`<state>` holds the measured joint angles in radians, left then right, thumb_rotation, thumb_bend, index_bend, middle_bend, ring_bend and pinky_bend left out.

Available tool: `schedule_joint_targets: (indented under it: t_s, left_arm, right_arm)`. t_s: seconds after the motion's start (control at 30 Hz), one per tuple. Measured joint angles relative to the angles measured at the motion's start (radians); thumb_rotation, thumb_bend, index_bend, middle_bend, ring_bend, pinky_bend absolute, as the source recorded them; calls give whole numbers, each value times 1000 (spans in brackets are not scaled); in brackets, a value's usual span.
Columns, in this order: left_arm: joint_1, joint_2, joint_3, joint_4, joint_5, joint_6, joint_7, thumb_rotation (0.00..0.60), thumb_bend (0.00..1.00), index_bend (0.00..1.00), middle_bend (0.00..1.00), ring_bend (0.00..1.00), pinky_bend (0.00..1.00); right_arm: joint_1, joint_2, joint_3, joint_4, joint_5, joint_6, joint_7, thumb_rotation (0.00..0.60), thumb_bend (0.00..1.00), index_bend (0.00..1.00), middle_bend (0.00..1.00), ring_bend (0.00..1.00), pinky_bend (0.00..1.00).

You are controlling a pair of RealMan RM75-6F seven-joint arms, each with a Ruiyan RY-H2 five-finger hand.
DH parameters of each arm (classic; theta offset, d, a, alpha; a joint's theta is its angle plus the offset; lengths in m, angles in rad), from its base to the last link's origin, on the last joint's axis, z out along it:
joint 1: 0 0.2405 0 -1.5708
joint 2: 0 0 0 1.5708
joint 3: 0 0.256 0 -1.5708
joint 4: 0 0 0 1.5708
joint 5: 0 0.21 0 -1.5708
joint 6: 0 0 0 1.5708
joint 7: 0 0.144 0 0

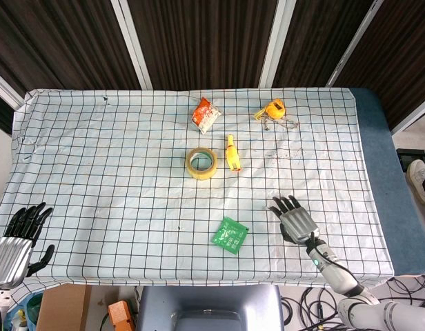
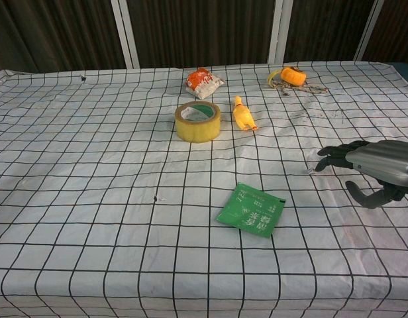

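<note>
I have the right hand [image 1: 296, 220] low over the desk [image 1: 95, 172] near its front right corner, palm down, holding nothing. Its fingers [image 2: 331, 153] are spread and slightly curled, pointing toward the far edge. In the chest view the hand [image 2: 376, 167] sits just above the white cloth with the black grid that covers the desk.

The sizeable thing nearest this hand is the flat green foil sachet [image 1: 230, 235], lying on the cloth to the hand's left, near the front edge. Hand and sachet are apart, not touching. The chest view shows the sachet [image 2: 252, 210] flat, printed side up. A small white scrap [image 2: 311, 171] lies on the cloth just beside the fingertips.

My left hand [image 1: 14, 246] hangs over the front left corner of the cloth, fingers spread and holding nothing. It shows in the head view only.

Toward the middle of the desk stands a roll of yellow adhesive tape [image 1: 201, 163], lying on its flat side. Just to its right lies a yellow rubber chicken toy [image 1: 232, 152]. Near the far edge are an orange and white snack packet [image 1: 206, 114] and an orange tape measure with a cord [image 1: 273, 110].
</note>
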<state>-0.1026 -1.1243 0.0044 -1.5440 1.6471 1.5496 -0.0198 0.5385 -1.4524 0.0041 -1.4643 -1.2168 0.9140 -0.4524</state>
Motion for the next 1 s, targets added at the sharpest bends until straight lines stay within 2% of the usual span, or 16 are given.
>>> schedule_joint_targets:
  t_s: [0.23, 0.43, 0.63, 0.87, 1.0]
  left_arm:
    - [0, 0, 1, -1, 1, 2, 1, 600, 406, 0, 7, 1, 0]
    - [3, 1, 0, -1, 3, 9, -1, 600, 406, 0, 7, 1, 0]
    - [10, 2, 3, -2, 12, 27, -1, 600, 406, 0, 7, 1, 0]
    - [15, -2, 7, -4, 24, 37, 15, 600, 406, 0, 8, 1, 0]
    - [13, -5, 6, -6, 23, 32, 25, 600, 406, 0, 7, 1, 0]
  right_arm:
    - [-27, 26, -36, -22, -35, 35, -6, 511, 719, 160, 0, 0, 0]
    - [-75, 81, -64, -94, -127, 150, 17, 511, 718, 138, 0, 0, 0]
    - [-191, 183, -133, -187, -285, 383, 52, 508, 715, 10, 0, 0, 0]
    - [-430, 262, -214, -192, -449, 757, 118, 506, 679, 0, 0, 0, 0]
    - [-502, 286, -217, -169, -489, 834, 196, 506, 677, 0, 0, 0, 0]
